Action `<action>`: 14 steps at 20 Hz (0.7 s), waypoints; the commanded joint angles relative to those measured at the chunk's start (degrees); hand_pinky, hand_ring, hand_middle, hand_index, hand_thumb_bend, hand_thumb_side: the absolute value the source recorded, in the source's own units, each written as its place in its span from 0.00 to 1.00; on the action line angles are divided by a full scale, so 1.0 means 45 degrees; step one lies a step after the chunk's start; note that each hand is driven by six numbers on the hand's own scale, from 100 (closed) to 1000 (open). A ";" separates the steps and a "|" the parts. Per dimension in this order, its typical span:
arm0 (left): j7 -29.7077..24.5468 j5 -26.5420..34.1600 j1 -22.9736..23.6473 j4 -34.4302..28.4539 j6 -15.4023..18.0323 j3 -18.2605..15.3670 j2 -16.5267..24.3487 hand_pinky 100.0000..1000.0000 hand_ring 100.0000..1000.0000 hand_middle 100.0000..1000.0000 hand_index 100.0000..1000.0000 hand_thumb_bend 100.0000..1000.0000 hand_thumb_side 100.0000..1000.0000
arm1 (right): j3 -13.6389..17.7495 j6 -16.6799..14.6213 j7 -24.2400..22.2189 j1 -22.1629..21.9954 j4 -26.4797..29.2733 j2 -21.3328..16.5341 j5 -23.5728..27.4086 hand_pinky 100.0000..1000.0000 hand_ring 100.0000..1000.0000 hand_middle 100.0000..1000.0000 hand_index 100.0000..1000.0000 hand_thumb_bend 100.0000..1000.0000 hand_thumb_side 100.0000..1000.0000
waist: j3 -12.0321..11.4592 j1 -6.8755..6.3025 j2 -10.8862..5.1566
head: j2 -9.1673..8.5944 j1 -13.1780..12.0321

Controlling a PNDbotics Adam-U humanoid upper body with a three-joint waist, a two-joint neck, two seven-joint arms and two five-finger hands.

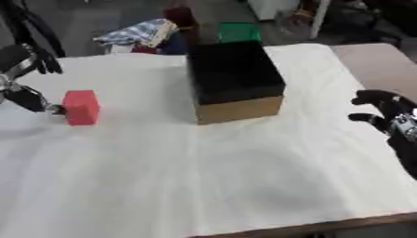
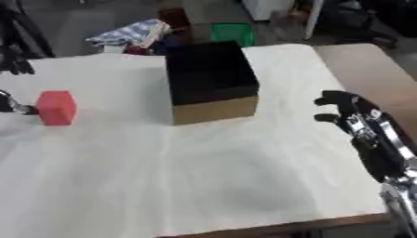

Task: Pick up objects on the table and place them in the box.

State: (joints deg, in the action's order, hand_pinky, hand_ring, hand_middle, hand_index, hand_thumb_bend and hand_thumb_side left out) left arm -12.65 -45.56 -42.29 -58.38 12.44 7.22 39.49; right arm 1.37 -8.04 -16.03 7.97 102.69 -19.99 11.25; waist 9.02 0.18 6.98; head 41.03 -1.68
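1. Both views look down from the robot's head, from above and behind the near edge of the white cloth-covered surface (image 1: pixel 228 176), facing its far edge and the cluttered floor beyond.
2. The left eye view sits slightly to the left: the open black-lined cardboard box (image 1: pixel 234 79) falls right of frame centre.
3. In the right eye view that box lies at centre, and more of the right arm shows.
4. Both share the surface, the box and the red block (image 2: pixel 56 108) at mid left.

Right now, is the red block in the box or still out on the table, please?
Out: the red block stands on the white table, left of the box.
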 commanded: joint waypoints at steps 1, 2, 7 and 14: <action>-0.0019 -0.0343 -0.0396 0.0306 0.0167 -0.0067 0.0142 0.64 0.54 0.51 0.61 0.79 0.04 | 0.0049 -0.0002 -0.0003 0.0056 0.0270 -0.0229 0.0030 0.75 1.00 0.69 0.81 0.00 0.69 | 0.0035 -0.0004 -0.0198 | 0.0040 -0.0019; -0.0012 -0.0424 -0.0437 0.0416 0.0197 -0.0078 0.0108 0.64 0.54 0.51 0.61 0.79 0.04 | 0.0050 -0.0002 -0.0001 0.0054 0.0270 -0.0226 0.0031 0.75 1.00 0.69 0.81 0.00 0.69 | 0.0047 -0.0003 -0.0194 | 0.0044 -0.0010; 0.0121 -0.0785 -0.0669 0.0905 0.0256 -0.0150 -0.0075 0.64 0.55 0.51 0.61 0.80 0.04 | 0.0026 0.0008 -0.0026 0.0058 0.0260 -0.0208 0.0031 0.75 1.00 0.69 0.81 0.00 0.69 | 0.0095 -0.0005 -0.0168 | 0.0043 -0.0006; 0.0549 -0.1394 -0.0973 0.1646 0.0177 -0.0267 -0.0440 0.65 0.59 0.56 0.63 0.80 0.05 | -0.0002 0.0011 -0.0065 0.0065 0.0256 -0.0187 0.0024 0.75 1.00 0.69 0.80 0.00 0.69 | 0.0222 0.0002 -0.0113 | 0.0025 -0.0029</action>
State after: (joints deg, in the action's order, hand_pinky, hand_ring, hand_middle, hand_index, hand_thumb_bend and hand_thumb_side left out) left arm -10.74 -51.19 -45.26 -51.00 13.30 6.78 36.55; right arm 1.31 -7.93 -16.20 7.78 102.69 -19.99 11.25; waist 9.94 0.17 7.10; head 41.12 -1.69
